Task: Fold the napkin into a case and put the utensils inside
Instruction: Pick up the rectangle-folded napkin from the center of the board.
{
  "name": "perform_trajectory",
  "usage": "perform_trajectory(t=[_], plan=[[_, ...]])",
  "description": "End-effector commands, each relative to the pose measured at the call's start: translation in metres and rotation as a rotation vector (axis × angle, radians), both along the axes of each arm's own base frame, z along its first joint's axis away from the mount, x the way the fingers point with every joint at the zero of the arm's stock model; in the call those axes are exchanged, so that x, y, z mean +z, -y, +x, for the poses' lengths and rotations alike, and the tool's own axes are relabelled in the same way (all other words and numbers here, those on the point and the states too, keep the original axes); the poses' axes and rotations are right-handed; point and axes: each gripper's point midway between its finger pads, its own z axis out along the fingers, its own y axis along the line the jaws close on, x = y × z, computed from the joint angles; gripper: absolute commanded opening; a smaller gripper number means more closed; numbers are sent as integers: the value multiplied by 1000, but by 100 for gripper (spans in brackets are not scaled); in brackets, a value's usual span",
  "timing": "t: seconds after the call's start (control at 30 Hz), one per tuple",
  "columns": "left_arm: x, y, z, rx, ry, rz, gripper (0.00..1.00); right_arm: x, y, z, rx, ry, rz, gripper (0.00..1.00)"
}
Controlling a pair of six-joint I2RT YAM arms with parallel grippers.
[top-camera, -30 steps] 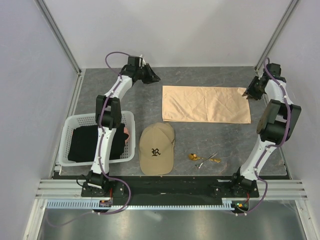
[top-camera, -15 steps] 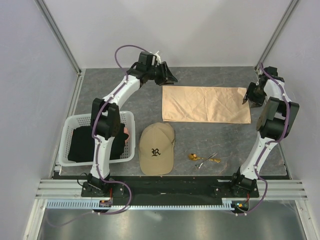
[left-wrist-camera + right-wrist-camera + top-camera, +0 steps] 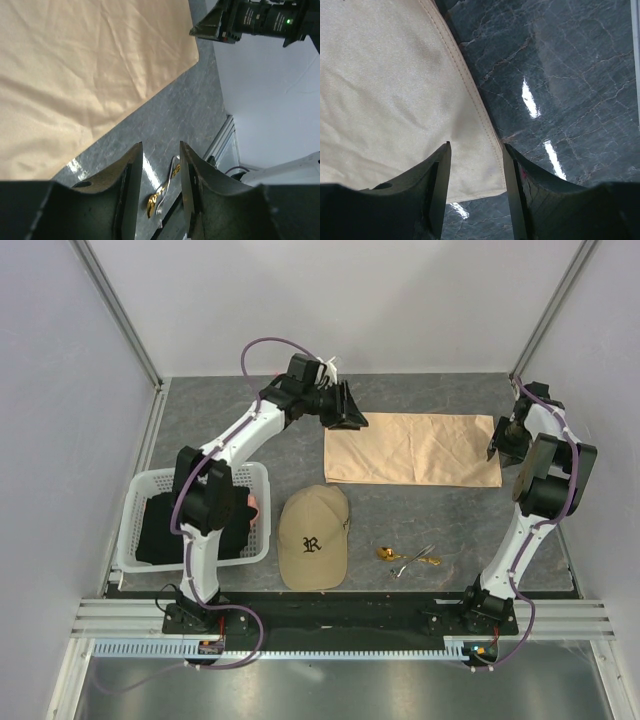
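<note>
Two grippers: the left gripper (image 3: 352, 412) and right gripper (image 3: 497, 440) both have their fingers spread, with nothing pinched.
Napkin: one napkin (image 3: 412, 448) lies flat on the table (image 3: 250, 400) as a wide rectangle, far and right of centre.
Left gripper, place: it hovers by the napkin's far left corner. Its wrist view looks across the cloth from above, so it seems not yet down at the fabric.
Right gripper, place: it sits at the napkin's right edge. Its wrist view shows a hemmed corner lying between the fingers, which have not closed on it.
Step in hand: as I judge it, taking one corner in each gripper for a fold.
Doing it well: bring the left gripper down until one finger can slip under the hem. Close both grippers on the hem alone, lift only a little, and move them together so the edge stays straight.
Risk: thin, slick cloth may slide out or bunch if one side leads.
Utensils: the utensils (image 3: 408, 558) are a small cluster near the front, well apart from the napkin. One gold spoon is plain and there is silvery cutlery beside it, too small to count exactly.
Cap: one cap (image 3: 314, 537), just left of the utensils.
Basket: one basket (image 3: 140, 485), front left.
Black cloth: one black cloth (image 3: 160, 525), inside the basket.
</note>
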Motion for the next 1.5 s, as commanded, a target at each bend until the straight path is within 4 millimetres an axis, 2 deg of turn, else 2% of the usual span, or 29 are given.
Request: perform_trajectory(t=[0.0, 0.17, 0.27, 0.37, 0.43, 0.53, 0.6, 0.73, 0.77, 0.9, 1.0, 1.03, 1.1, 1.2, 1.23, 1.27, 1.33, 1.43, 1.47], plan=[[23, -10, -28, -26, 47, 13, 41, -1, 8, 1, 7, -3, -39, 54], [26, -13, -34, -31, 51, 15, 40, -12, 5, -8, -5, -31, -44, 53], [33, -14, -30, -44, 46, -11, 39, -17, 4, -11, -2, -31, -43, 53], [52, -21, -21, -21, 102, -9, 39, -25, 1, -12, -1, -41, -27, 51], [51, -24, -17, -2, 107, 3, 39, -30, -2, -12, 9, -46, -27, 50], [47, -23, -19, -8, 72, -7, 38, -41, -3, -13, 23, -55, -21, 46], [52, -23, -24, -23, 74, -17, 38, -46, -7, -10, 29, -54, 5, 42], [58, -32, -20, -11, 82, -6, 38, -43, -12, -6, 50, -31, 30, 38], [60, -34, -19, 0, 84, -5, 38, -42, -15, -7, 65, -26, 42, 34], [41, -37, -11, 38, 62, 25, 38, -39, -19, -8, 100, -19, 56, 25], [36, -37, -14, 22, 59, 30, 38, -38, -20, -9, 98, -14, 63, 15], [30, -37, -12, 31, 56, 41, 38, -37, -20, -9, 96, -11, 62, 6], [27, -35, -7, 22, 59, 38, 38, -35, -17, -8, 87, -5, 48, 0], [22, -33, 0, 27, 63, 45, 38, -24, -10, -6, 63, 10, 9, 0], [12, -31, 4, 30, 51, 52, 38, -19, -8, -3, 52, 21, -6, 0], [15, -28, 10, 29, 65, 47, 38, -15, -3, -3, 39, 21, -32, 0], [8, -26, 18, 32, 64, 54, 38, 1, 5, 5, -1, 54, -65, 0], [-7, -23, 35, 65, 50, 68, 38, 27, 17, 13, -62, 114, -125, 0], [-23, -21, 41, 71, 31, 75, 38, 33, 22, 15, -76, 128, -146, 0]])
